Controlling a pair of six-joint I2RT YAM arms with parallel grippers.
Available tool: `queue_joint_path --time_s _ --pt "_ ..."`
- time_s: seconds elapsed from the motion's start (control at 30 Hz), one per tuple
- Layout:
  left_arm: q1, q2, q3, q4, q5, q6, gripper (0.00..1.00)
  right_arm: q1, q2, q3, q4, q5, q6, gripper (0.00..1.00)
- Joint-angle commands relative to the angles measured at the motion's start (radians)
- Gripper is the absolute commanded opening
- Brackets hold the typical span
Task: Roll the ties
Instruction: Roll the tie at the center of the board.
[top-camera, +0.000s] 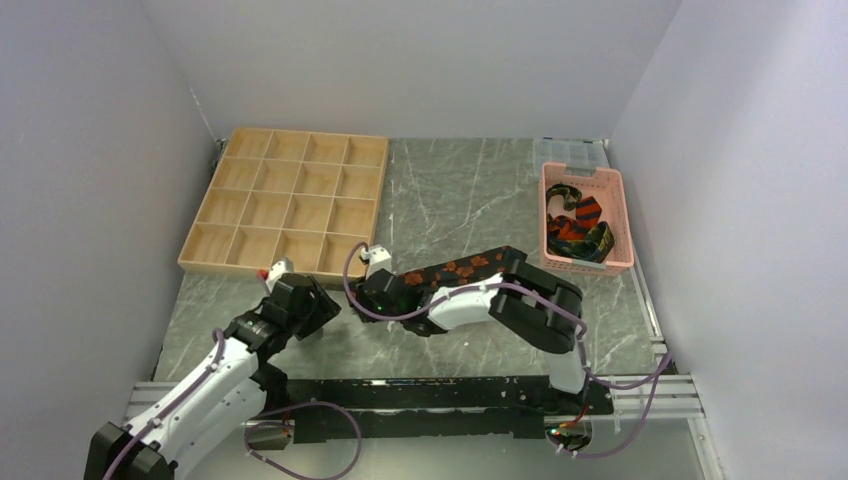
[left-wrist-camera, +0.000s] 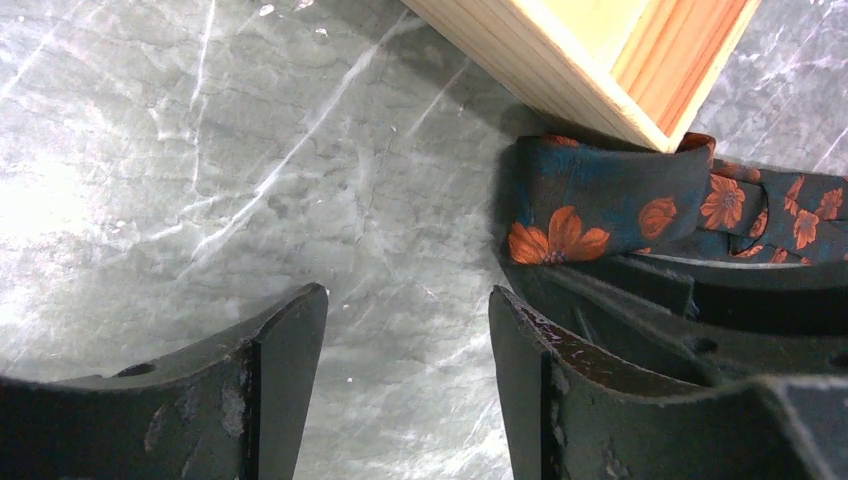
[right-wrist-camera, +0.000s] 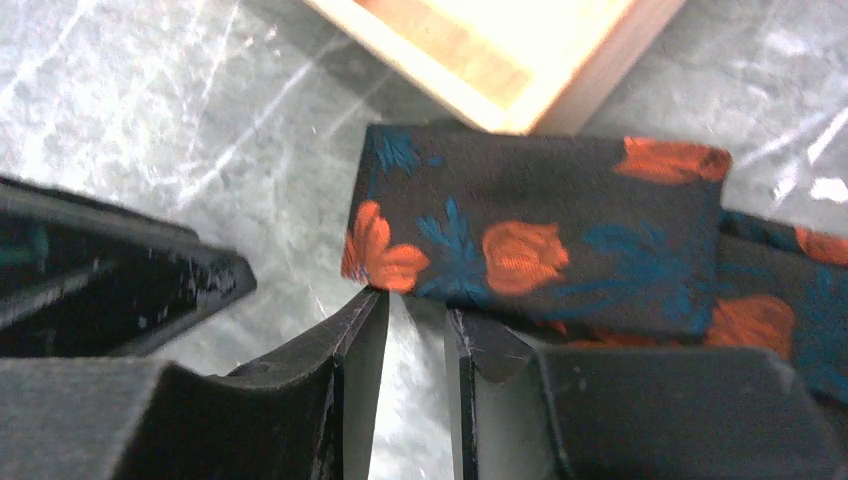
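Right wrist view: the dark tie (right-wrist-camera: 540, 240) with orange flowers lies folded on the marble table (right-wrist-camera: 130, 100), its end touching the wooden tray (right-wrist-camera: 500, 50) corner and right at my right pincer (right-wrist-camera: 415, 305), whose jaws stand narrowly apart gripping nothing, while my left pincer (left-wrist-camera: 408, 295) gapes wide beside it.

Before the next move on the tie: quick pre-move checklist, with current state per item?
1. Left gripper open, nothing between its fingers: ok.
2. Right gripper gripping the floral tie: not ok; jaws narrowly apart at the folded end, only table between them.
3. Fold started at the tie's end: ok.
4. Clearance from wooden tray: not ok; the fold lies right at its corner.
5. Tie's tail lying straight: cannot tell; right arm covers it.
6. Other ties in pink basket: ok.
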Motion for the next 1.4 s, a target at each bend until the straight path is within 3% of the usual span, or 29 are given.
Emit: queue_joint_path --time_s 0.0,0.17,0.33,0.47,0.63,1.07,1.2,1.37 --pt "0.005 0.037 -0.012 0.105 0.033 0.03 0.68 -0.013 -0.115 -0.108 -0.052 -0.055 -0.057 0.33" --pt "0.025 0.078 -0.03 0.289 0.144 0.066 0.7 -0.023 -0.342 -0.231 -0.096 -0.117 -0.076 0.37" --pt "0.07 0.13 -0.05 0.435 0.234 0.045 0.7 -0.14 -0.427 -0.244 -0.113 -0.196 -0.037 0.36" --pt "0.108 0.114 -0.094 0.505 0.28 0.044 0.71 -0.251 -0.404 -0.221 -0.08 -0.299 0.005 0.36" --pt "0.158 0.121 -0.129 0.575 0.333 0.068 0.7 -0.297 -0.326 -0.139 -0.066 -0.392 0.021 0.36" --pt "0.232 0.219 -0.143 0.658 0.432 0.097 0.7 -0.33 -0.145 -0.035 -0.038 -0.475 0.08 0.57" --pt "0.235 0.213 -0.143 0.654 0.438 0.104 0.7 -0.333 -0.112 -0.025 -0.016 -0.504 0.088 0.57" --pt "0.235 0.222 -0.148 0.666 0.442 0.102 0.7 -0.332 -0.084 -0.03 0.031 -0.548 0.117 0.5"
